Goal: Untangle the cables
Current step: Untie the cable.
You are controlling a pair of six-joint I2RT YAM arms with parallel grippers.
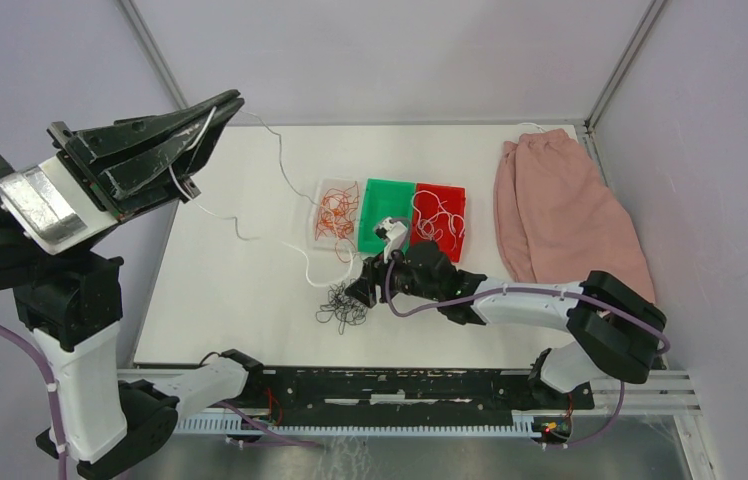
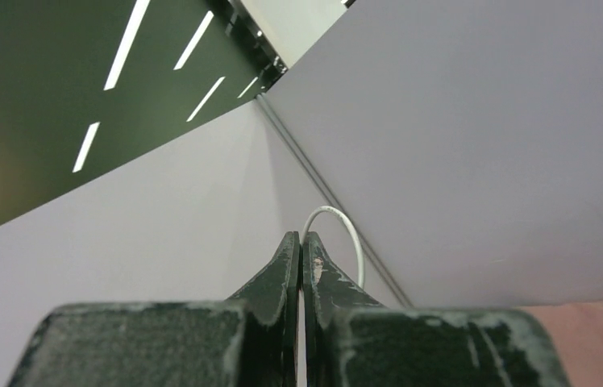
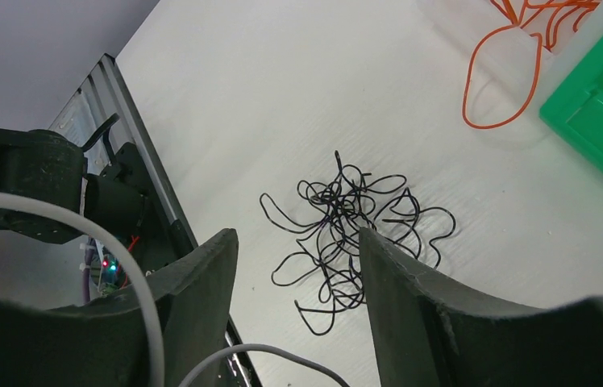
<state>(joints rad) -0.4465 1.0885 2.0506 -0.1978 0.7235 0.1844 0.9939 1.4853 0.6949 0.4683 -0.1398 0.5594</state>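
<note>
Right wrist view showed the right gripper [image 3: 297, 242] released over the black cables [image 3: 338, 205], tangled on the table [image 3: 282, 97] just beyond its jaws, likely for a pick, while the left gripper [image 2: 301, 242] clenched a white cable [image 2: 355, 242] aloft, apparently to pull it free.

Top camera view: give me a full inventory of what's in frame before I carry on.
table: one, white, middle of frame
clear tray: one, clear, leftmost of three
green tray: one, green, middle
red tray: one, red, rightmost
cloth: one, pink, table's right side
black wires: one tangled clump, black, on the bare table
orange wires: several, orange, in the clear tray
white wires: several, white, in the red tray
long white cable: one, white, from upper left across the table
left gripper: one, black, raised, shut on the long white cable
right gripper: one, black, open, low by the black wires
</note>
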